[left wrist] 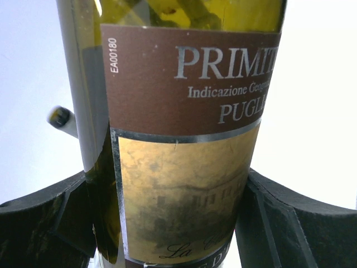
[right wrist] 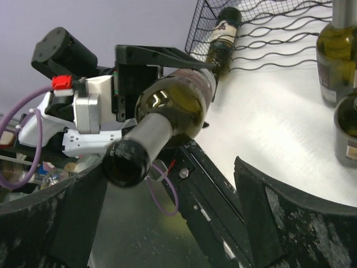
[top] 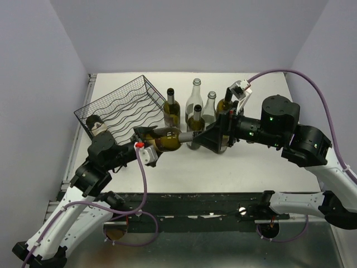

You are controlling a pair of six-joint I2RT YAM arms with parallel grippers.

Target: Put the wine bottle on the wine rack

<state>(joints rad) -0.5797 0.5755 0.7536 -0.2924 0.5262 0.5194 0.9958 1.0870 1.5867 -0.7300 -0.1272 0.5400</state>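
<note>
Left gripper [left wrist: 177, 215]: clamped across the labelled belly of the wine bottle [left wrist: 184, 111], one finger at each side. I hold the bottle lying level above the table [top: 256, 167], its neck pointing away toward my right arm.

Label, facing the left wrist:
- Brown band with silver capitals "PRIMIT…".
- Under that, "Indicazione Geog…" and "PUGLI…", all cut off at the edge.
- Code "EA00180" running up the band's side.
- Below, a gold panel with a faded building and script beginning "La C…".

Right gripper [right wrist: 170, 170]: fingers wide apart, with the bottle's neck and grey capsule between them.

Wine rack [top: 125, 109]: black wire, just beyond the left gripper. One dark bottle [top: 96, 123] lies inside it.

Five upright bottles [top: 195, 97]: standing beyond the right gripper, labels unreadable.
</note>
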